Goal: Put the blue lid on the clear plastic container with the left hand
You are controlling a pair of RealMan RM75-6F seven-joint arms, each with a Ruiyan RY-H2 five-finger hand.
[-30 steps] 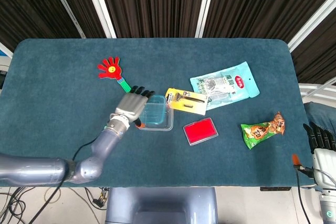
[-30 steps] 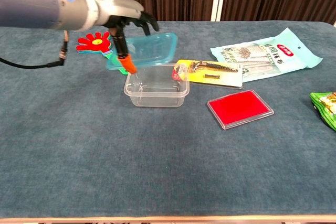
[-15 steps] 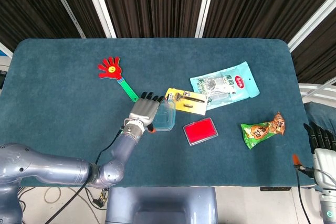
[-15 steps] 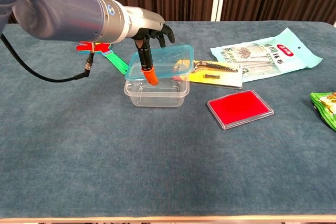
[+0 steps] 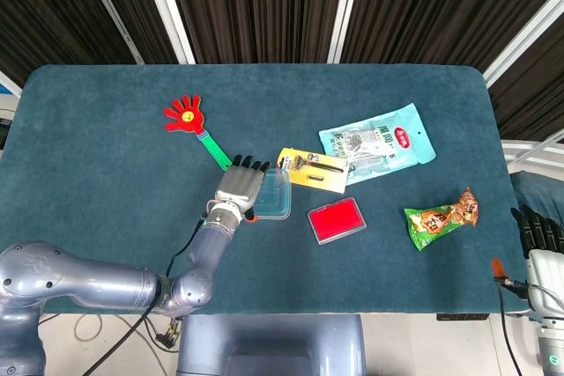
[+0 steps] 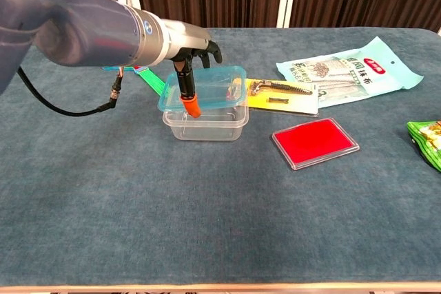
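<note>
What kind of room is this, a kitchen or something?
More likely a robot test lab: a felt-covered table holds unrelated items, a toy clapper, snack bags, while the left hand handles a blue lid.

The left hand (image 5: pixel 240 186) hides part of the tub (image 5: pixel 275 207); the right hand (image 5: pixel 539 233) is cut off at the frame's lower right.

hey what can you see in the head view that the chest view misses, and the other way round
Only the head view shows the right hand at the table's right edge, the whole red clapper, and the full green snack bag.

Only the chest view shows the side of the clear plastic container and the blue lid sitting on top of it, slightly askew, not yet pressed flat.

Both show the left hand holding the lid, the razor pack, the red case and the pale blue pouch.
</note>
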